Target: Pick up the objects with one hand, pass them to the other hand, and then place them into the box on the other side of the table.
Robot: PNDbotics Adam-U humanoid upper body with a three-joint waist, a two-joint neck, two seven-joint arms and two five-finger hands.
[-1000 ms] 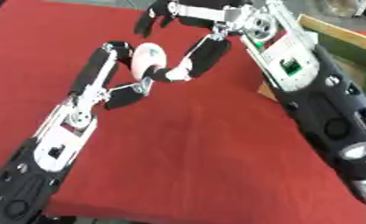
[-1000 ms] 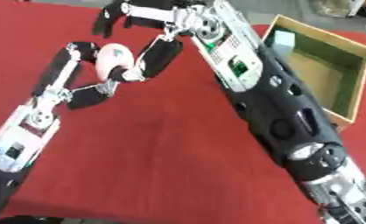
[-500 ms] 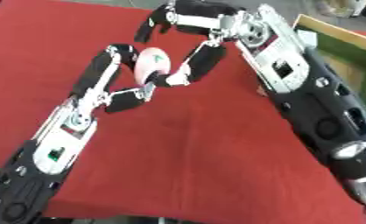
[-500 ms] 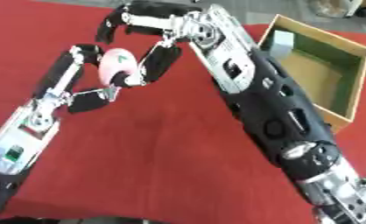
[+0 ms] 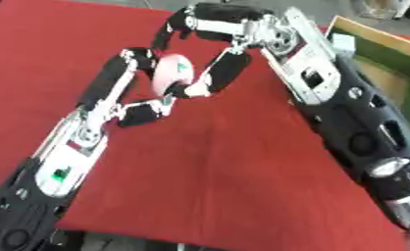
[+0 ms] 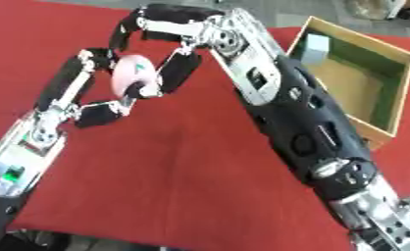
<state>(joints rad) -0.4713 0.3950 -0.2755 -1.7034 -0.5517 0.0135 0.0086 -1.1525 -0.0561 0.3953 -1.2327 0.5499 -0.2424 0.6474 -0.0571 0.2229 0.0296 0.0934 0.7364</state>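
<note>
Pink and rounded, with a small green mark, the object [image 6: 133, 76] sits between our two hands above the red tablecloth [image 5: 217, 186], left of centre at the far part of the table. Our left hand [image 5: 136, 86] curls fingers and thumb around it from the left. Our right hand [image 5: 210, 59] arches over it, its fingers [image 5: 218, 77] open beyond the object's far side. At the table's right edge we see the wooden box [image 6: 363, 83], holding a pale block [image 6: 312, 47].

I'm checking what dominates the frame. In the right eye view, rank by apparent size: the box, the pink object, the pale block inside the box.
1. box
2. pink object
3. pale block, farther away, so true size unsure
</note>
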